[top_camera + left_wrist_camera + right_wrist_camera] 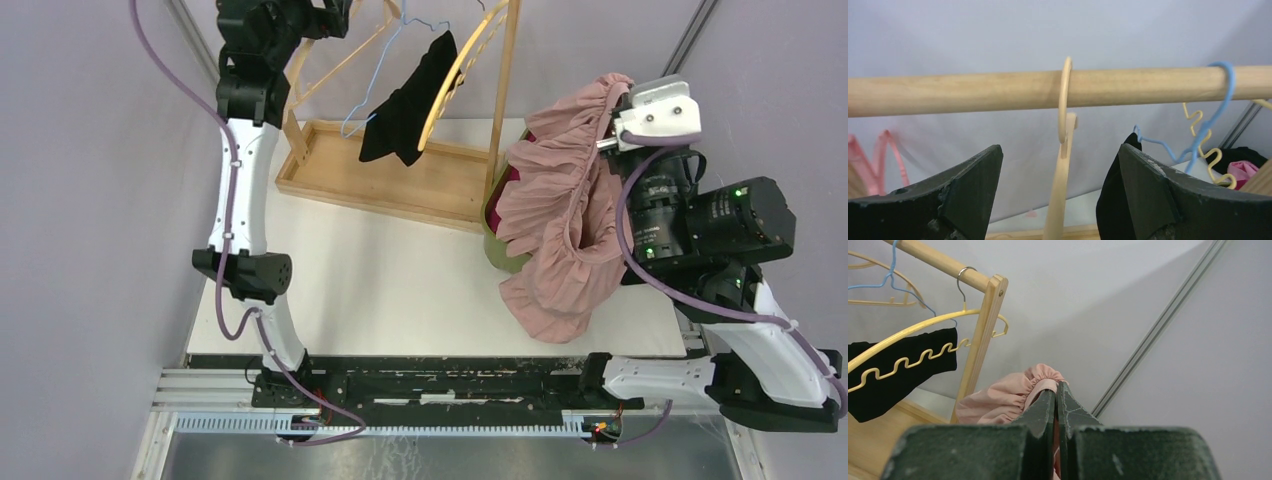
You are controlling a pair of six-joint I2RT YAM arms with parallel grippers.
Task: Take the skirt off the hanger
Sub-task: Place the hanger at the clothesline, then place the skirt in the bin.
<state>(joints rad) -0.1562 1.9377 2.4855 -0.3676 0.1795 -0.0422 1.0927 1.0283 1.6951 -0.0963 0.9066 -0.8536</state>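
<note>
the right gripper (1057,390) fills the bottom of its wrist view, its two dark fingers (1040,410) pressed together on the gathered waistband of the pink skirt (998,402), so it is clenched on the skirt. from above, the skirt (560,210) hangs from that grip in loose folds over the right side of the table (380,290), just right of the rack's right post (503,110) and off the rail. its lower folds droop toward the table's near right edge. an olive-green shape (497,255) and a dark red patch (513,180) show at the skirt's left edge; i cannot tell what they are. the left gripper (1059,150) is up at the rail (958,92), released, its jaws wide apart on either side of the cream hanger (1064,100) without touching it. that hanger hooks over the rail and its neck drops straight down between the fingers; the part in view is bare. further right on the rail hang a blue hanger (1222,65) and a yellow hanger (908,332) with a wavy bar, and a black garment (410,100) is draped there. a pink hanger (884,155) shows blurred at the far left. the rack stands on a wooden tray (340,165) at the back of the table.
</note>
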